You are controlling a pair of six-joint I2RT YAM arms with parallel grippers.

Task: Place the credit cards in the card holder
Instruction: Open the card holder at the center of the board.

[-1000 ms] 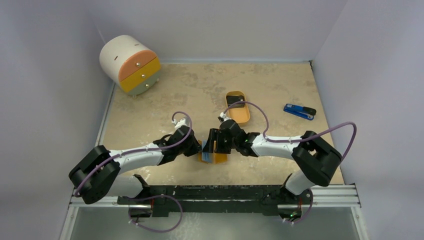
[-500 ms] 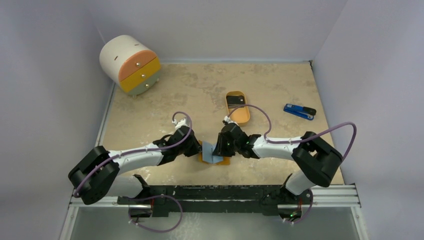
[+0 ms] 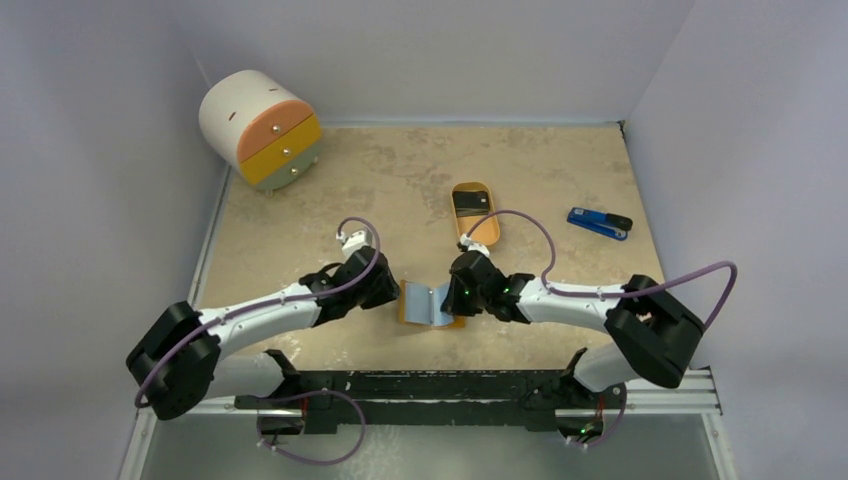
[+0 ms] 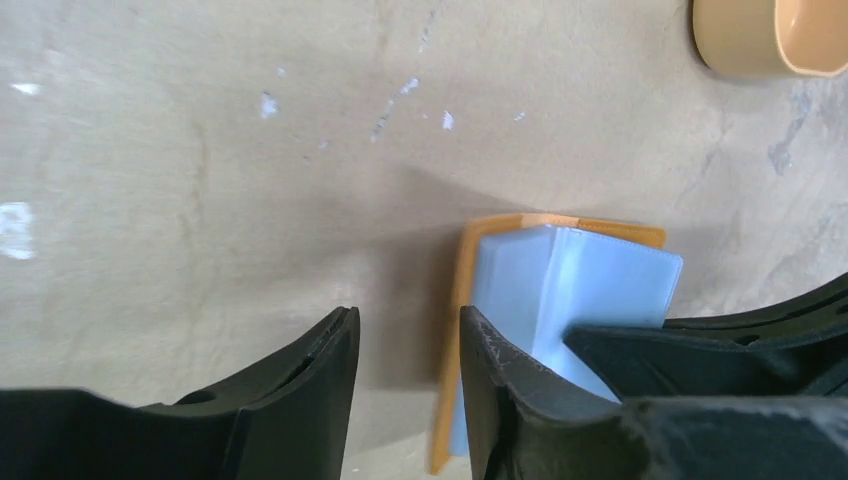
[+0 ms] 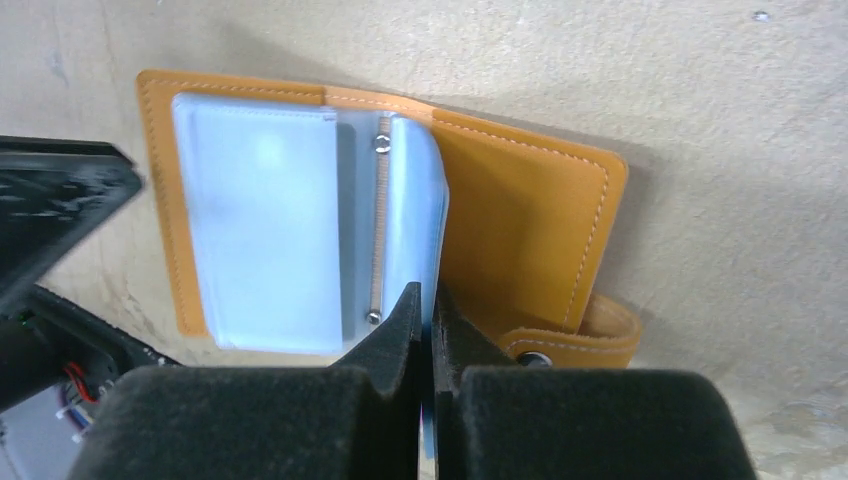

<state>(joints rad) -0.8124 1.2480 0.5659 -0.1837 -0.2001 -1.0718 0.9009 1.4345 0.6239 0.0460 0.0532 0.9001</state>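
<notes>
in the last second the card holder [image 3: 424, 303] has stayed down between the two arms and now lies spread open on the table [image 3: 560, 170] at its near edge, pale blue sleeves upward. i judge the opening step is nearly done, with a pocket ready for a card. the left gripper [image 4: 405, 335] stands open with nothing between its fingers, and one finger sits at the holder's 9 o'clock edge, contact unclear. the right gripper [image 5: 428, 305] has its jaws almost closed, pinching one pale blue sleeve leaf [image 5: 415, 220] beside the spine. at 1 o'clock from the holder, well apart, a dark credit card [image 3: 472, 202] lies in the orange oval tray [image 3: 487, 236], not yet fetched. the blue-and-black gadget [image 3: 600, 222] sits at 2 o'clock, and the drawer unit [image 3: 262, 128] is far off at 11 o'clock.
</notes>
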